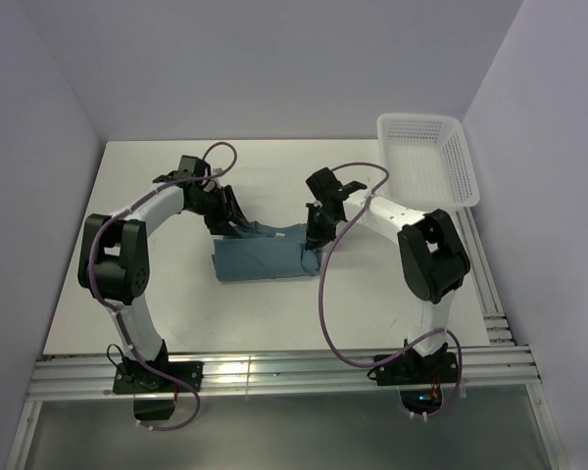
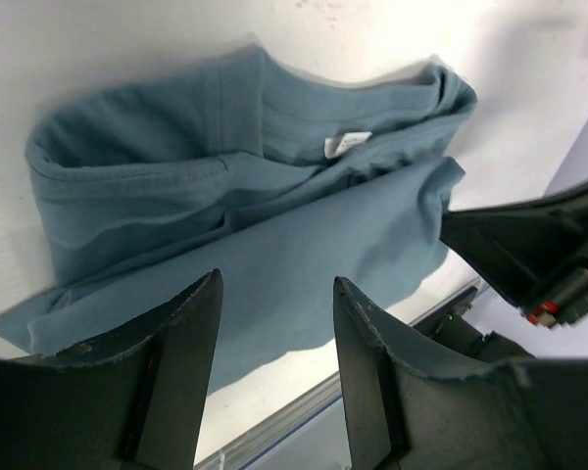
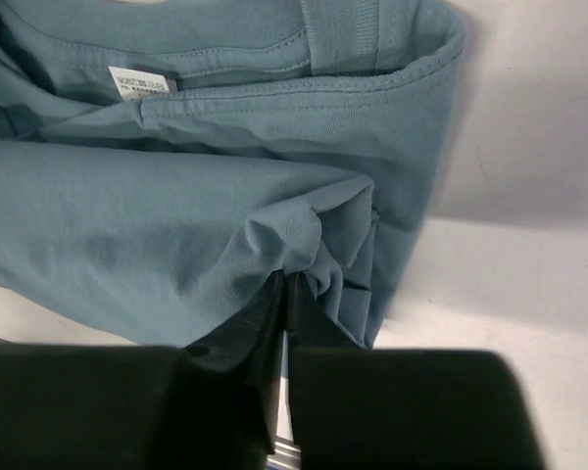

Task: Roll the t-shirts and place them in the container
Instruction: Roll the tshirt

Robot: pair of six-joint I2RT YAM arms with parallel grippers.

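- Aluminium rails (image 1: 274,377) run along the near edge of your white worktop (image 1: 137,304), and both arm bases are bolted onto them.
- A purple cable (image 1: 323,313) loops down from your right arm and crosses in front of the right end of the cloth.
- The dusty teal t-shirt (image 1: 260,259) lies mid-worktop between your two arms, folded into a flat band with its layers stacked.
- Your right pincer (image 3: 286,284) is clamped together on a puckered fold at the shirt's right edge.
- Your left pincer (image 2: 276,284) stands apart over the shirt's far left part, with the cloth showing through the gap.
- From above, both wrist heads hide only the ends of the shirt's far edge from you.
- A small white label (image 3: 137,82) sits inside the collar, but its print is too fine to read.
- The white mesh basket (image 1: 463,171) sits at the far right corner, well apart from the shirt.
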